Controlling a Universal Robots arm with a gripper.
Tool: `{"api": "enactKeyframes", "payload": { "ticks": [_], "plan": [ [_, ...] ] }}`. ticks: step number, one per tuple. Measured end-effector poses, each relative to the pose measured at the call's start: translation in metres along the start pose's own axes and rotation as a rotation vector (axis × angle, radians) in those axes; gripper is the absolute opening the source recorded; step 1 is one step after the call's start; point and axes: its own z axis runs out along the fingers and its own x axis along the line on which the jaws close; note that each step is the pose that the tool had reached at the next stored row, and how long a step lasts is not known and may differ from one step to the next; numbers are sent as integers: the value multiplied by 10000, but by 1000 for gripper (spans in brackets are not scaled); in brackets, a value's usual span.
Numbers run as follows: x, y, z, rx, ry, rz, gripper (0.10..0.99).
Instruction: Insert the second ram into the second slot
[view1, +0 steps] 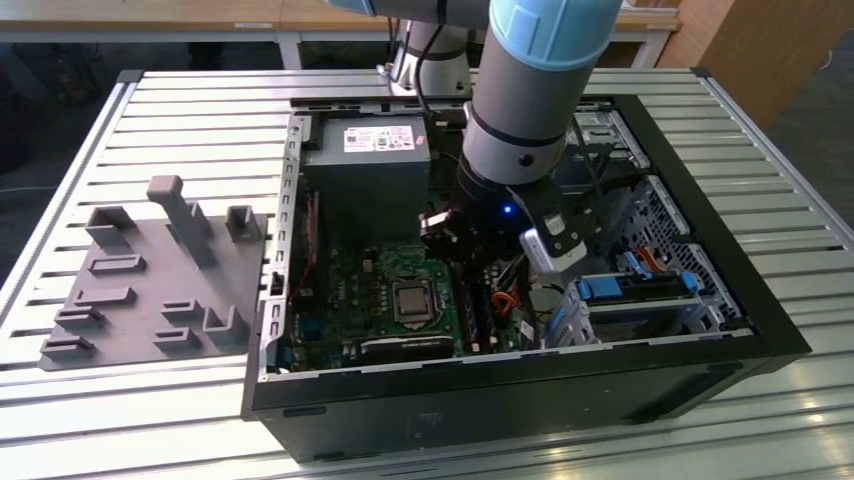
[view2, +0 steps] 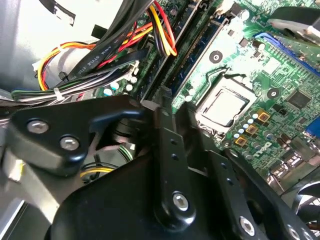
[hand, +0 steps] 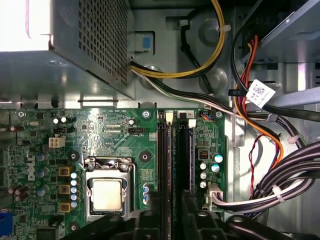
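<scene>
In the exterior view the gripper (view1: 467, 245) is low inside the open computer case (view1: 747, 300), in the middle of the frame, just above the memory slots (view1: 487, 310) of the green motherboard (view1: 354, 290). In the second wrist view the second ram (view2: 195, 55), a thin bluish stick, seems to stand already along a black slot, with the gripper at its near end. If it is fully seated, we are not sure. We cannot tell if the gripper is spread or pinching.
</scene>
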Motion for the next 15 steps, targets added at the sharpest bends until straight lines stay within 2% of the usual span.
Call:
{"api": "enactKeyframes", "payload": {
  "ticks": [3,4,5,15],
  "plan": [
    [0,0,-3,2,0,0,165],
    [0,0,-3,1,0,0,165],
    [0,0,-3,1,0,0,106],
    [-2,1,43,1,-2,0,106]
  ]
}}
